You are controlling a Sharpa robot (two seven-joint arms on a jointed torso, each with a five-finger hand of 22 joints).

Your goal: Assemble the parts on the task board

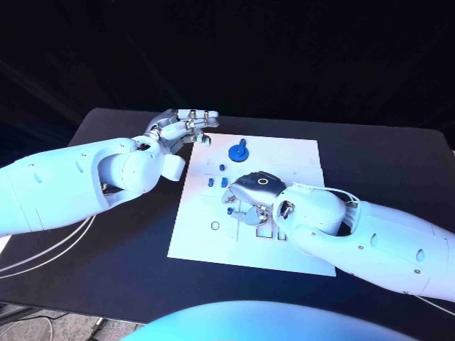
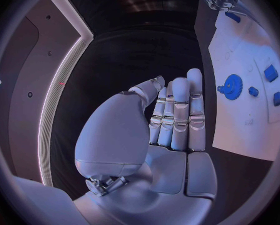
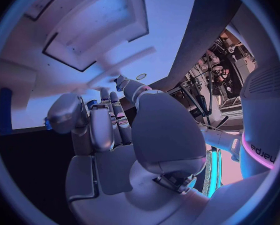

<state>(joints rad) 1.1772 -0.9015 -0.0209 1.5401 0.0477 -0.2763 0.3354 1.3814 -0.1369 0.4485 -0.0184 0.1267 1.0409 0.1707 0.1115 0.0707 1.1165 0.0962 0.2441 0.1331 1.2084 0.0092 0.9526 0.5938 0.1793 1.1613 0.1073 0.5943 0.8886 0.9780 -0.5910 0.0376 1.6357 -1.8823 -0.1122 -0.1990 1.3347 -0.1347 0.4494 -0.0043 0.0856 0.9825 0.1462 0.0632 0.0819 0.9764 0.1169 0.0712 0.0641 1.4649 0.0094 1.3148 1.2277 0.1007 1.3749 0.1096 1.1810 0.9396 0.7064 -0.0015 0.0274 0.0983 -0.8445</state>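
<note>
While the white task board [image 1: 289,160] lies mid-surface, a blue gear [image 1: 237,151] sits toward its 12 o'clock end, with small blue parts [image 1: 223,182] just below, near the right hand [image 1: 257,193]. That hand hovers low over the board's centre, fingers curled; whether it holds anything I cannot tell. The left hand [image 1: 183,128] waits at 11 o'clock, fingers straight, empty. The gear looks light, stiff and slippery; take it by the toothed rim.
</note>
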